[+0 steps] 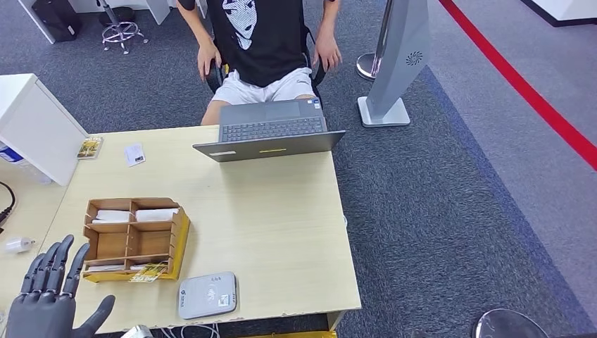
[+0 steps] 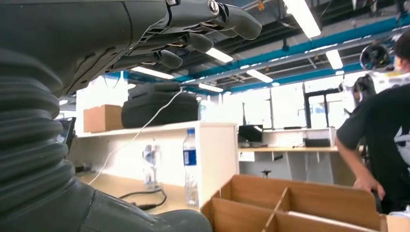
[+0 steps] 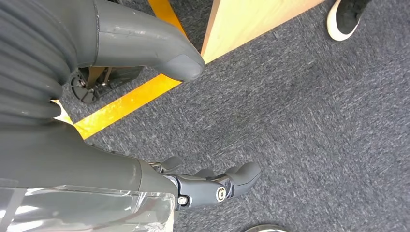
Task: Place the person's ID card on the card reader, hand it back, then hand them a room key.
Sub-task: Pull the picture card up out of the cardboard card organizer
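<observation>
Waiting for the ID: left hand (image 1: pixel 49 296) empty, fingers spread; right hand (image 3: pixel 159 121) empty, hanging; next, reach toward person (image 1: pixel 264 42).

Light wooden table (image 1: pixel 281 225) — laptop (image 1: pixel 271 134) at far edge, wooden organizer (image 1: pixel 134 239) and card reader (image 1: pixel 208 296) set near front — two cards (image 1: pixel 134 154) laid far left.

A grey laptop (image 1: pixel 271 131) sat open at the far edge of the wooden table (image 1: pixel 281 232), upper centre of the head view, its keyboard facing a seated person (image 1: pixel 264 42) in a black shirt and white shorts. A grey stand (image 1: pixel 394 63) stood on the carpet at upper right, beside a red floor line (image 1: pixel 521 84). A white partition (image 1: pixel 32 127) filled the left edge. A water bottle (image 2: pixel 190 166) stood by that partition in the left wrist view.
</observation>
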Motion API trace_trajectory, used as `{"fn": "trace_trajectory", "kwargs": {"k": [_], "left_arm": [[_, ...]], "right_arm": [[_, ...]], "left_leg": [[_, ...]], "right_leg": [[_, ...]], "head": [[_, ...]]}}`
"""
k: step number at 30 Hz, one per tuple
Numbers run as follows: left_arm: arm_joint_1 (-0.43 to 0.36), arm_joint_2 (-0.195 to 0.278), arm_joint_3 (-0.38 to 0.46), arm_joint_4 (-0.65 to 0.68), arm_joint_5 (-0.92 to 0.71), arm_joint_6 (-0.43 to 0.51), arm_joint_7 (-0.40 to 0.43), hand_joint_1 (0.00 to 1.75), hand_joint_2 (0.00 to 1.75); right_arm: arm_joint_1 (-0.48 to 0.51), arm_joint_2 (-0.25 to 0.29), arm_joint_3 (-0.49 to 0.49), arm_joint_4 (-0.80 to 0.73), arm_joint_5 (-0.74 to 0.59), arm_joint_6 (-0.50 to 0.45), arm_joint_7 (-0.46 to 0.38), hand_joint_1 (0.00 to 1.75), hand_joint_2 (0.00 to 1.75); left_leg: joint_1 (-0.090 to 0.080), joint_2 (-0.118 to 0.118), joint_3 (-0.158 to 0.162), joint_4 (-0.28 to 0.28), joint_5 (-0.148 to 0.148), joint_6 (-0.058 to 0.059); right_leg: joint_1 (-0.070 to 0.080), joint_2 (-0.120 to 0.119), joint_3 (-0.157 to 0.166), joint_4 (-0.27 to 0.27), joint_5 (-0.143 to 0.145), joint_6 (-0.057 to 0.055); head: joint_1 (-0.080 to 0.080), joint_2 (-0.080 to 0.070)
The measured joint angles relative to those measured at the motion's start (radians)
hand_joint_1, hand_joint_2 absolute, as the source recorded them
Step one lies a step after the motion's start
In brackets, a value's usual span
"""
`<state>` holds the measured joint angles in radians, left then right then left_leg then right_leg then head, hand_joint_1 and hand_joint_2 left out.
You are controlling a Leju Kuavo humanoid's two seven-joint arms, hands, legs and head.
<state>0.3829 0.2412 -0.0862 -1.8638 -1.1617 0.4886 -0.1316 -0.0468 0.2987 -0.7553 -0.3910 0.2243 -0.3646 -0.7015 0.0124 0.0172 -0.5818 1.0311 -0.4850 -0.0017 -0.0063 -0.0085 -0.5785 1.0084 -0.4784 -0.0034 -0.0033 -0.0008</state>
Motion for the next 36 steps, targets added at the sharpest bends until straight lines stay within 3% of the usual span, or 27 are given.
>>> {"fn": "trace_trajectory", "kwargs": {"k": [18, 36], "left_arm": [[-0.13, -0.061, 0.003, 0.267, -0.025, 0.007, -0.045, 0.0, 1.75], [-0.23, -0.07, 0.005, 0.44, -0.172, 0.019, -0.057, 0.0, 1.75]], "right_arm": [[-0.011, -0.001, 0.034, 0.007, 0.029, -0.008, 0.0, 0.0, 1.75], [-0.033, -0.002, 0.066, 0.029, 0.047, -0.008, 0.0, 0.0, 1.75]], "left_leg": [[0.0, -0.001, 0.0, 0.0, 0.0, 0.0], [0.0, -0.001, 0.0, 0.0, 0.0, 0.0]], "right_leg": [[0.0, -0.001, 0.0, 0.0, 0.0, 0.0], [0.0, -0.001, 0.0, 0.0, 0.0, 0.0]], "head": [[0.0, 0.0], [0.0, 0.0]]}}
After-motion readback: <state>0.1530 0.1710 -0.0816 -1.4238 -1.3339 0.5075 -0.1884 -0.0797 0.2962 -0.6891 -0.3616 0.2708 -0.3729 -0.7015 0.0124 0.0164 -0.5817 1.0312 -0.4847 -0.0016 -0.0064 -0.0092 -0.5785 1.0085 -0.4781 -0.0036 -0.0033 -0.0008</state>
